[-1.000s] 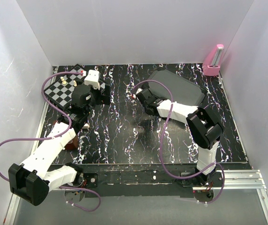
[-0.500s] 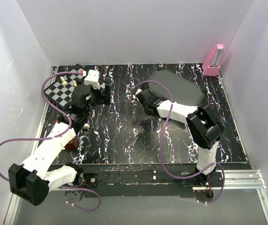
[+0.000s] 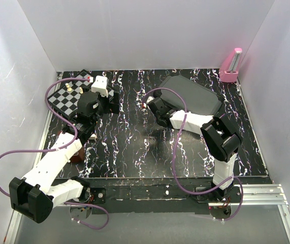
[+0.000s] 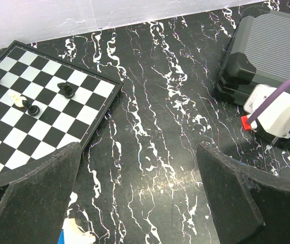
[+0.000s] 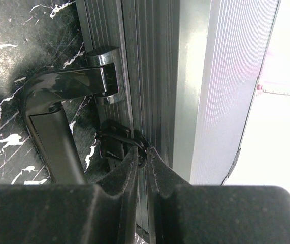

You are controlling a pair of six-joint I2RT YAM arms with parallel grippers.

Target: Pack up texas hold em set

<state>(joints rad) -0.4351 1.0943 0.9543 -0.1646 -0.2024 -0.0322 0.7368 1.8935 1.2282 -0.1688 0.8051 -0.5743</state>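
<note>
The black briefcase (image 3: 195, 99) lies closed at the back right of the table; no chips, card boxes or discs show. In the right wrist view its ribbed edge (image 5: 155, 61), handle (image 5: 53, 127) and a small latch (image 5: 122, 142) fill the frame. My right gripper (image 3: 150, 104) is at the case's left front edge, its jaws (image 5: 145, 155) pinched shut on the latch piece. My left gripper (image 3: 108, 101) hovers open and empty (image 4: 139, 203) over bare table beside the chessboard. The case's corner also shows in the left wrist view (image 4: 277, 46).
A black-and-white chessboard (image 3: 68, 99) with a few pieces sits at the back left and shows in the left wrist view (image 4: 28, 112). A small blue-white block (image 4: 71, 234) lies by the left finger. A pink object (image 3: 232, 66) stands at the back right corner.
</note>
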